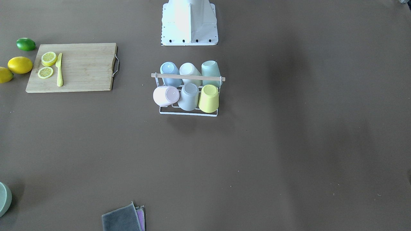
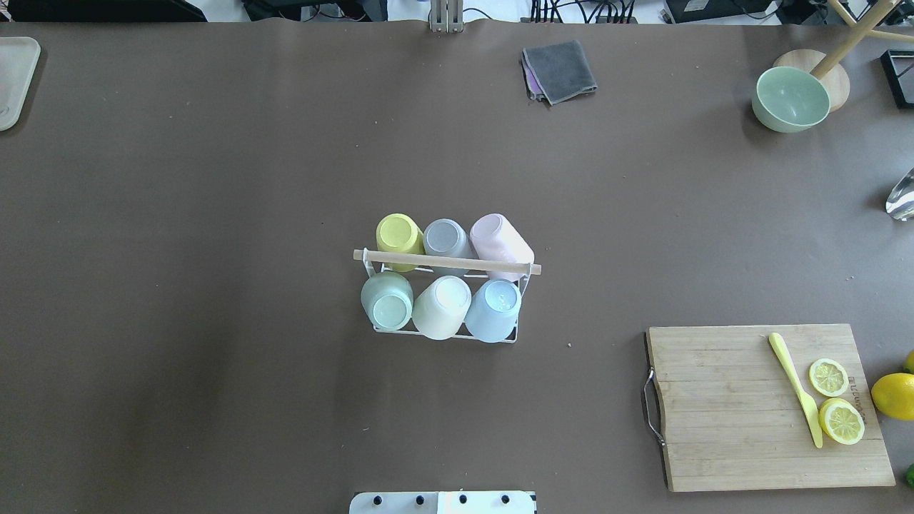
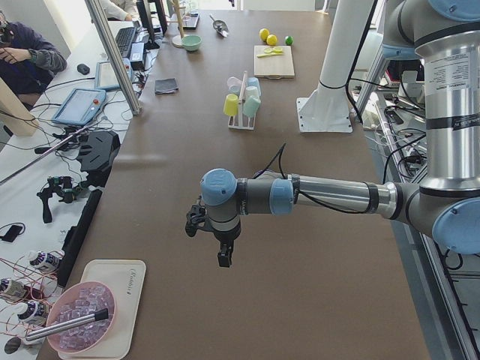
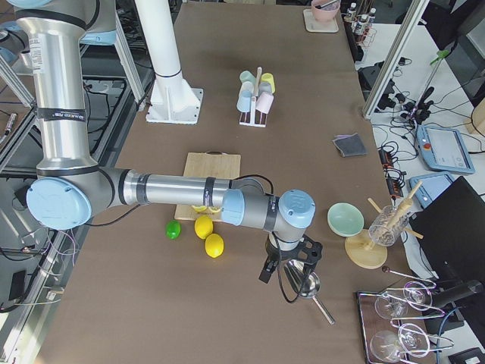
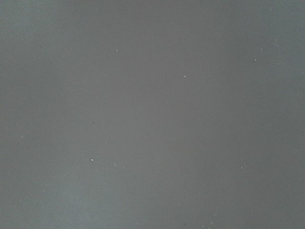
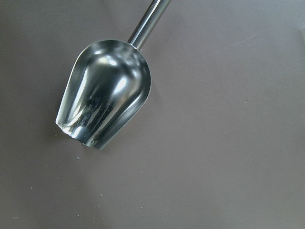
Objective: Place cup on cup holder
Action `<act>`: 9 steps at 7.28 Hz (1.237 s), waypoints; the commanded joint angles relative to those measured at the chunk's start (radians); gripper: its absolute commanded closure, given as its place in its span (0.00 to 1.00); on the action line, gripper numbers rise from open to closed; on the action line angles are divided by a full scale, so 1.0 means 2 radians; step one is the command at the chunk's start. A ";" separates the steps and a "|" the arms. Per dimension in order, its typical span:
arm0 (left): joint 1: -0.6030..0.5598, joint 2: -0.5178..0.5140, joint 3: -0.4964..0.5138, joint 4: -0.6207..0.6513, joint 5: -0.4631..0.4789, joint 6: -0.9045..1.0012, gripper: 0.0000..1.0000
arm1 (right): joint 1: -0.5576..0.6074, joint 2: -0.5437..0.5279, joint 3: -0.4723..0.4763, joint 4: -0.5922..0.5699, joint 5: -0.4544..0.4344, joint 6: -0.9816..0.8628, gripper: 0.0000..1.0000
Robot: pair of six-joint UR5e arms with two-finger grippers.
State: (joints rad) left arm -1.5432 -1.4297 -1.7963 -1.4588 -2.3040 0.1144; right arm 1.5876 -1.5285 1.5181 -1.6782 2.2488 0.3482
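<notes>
My left gripper [image 3: 218,244] hangs over the bare brown table [image 3: 315,292], low in the middle of the left side view. I cannot tell how far its fingers are parted. My right gripper [image 4: 288,264] hangs over a metal scoop [image 6: 102,100], low in the right side view, and there too I cannot tell the spread. The cup holder [image 2: 446,262] stands at the centre of the overhead view with six upturned cups. The upper row has the yellow cup [image 2: 398,238], grey cup [image 2: 445,238] and pink cup [image 2: 501,246]. The lower row has the green cup [image 2: 387,303], white cup [image 2: 441,308] and blue cup [image 2: 494,311].
</notes>
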 commanded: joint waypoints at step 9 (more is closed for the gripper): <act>0.000 -0.002 0.002 -0.006 0.000 0.000 0.02 | -0.001 -0.003 -0.001 0.000 -0.001 0.000 0.00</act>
State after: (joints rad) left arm -1.5432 -1.4336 -1.7935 -1.4634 -2.3041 0.1151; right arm 1.5862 -1.5333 1.5155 -1.6782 2.2465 0.3482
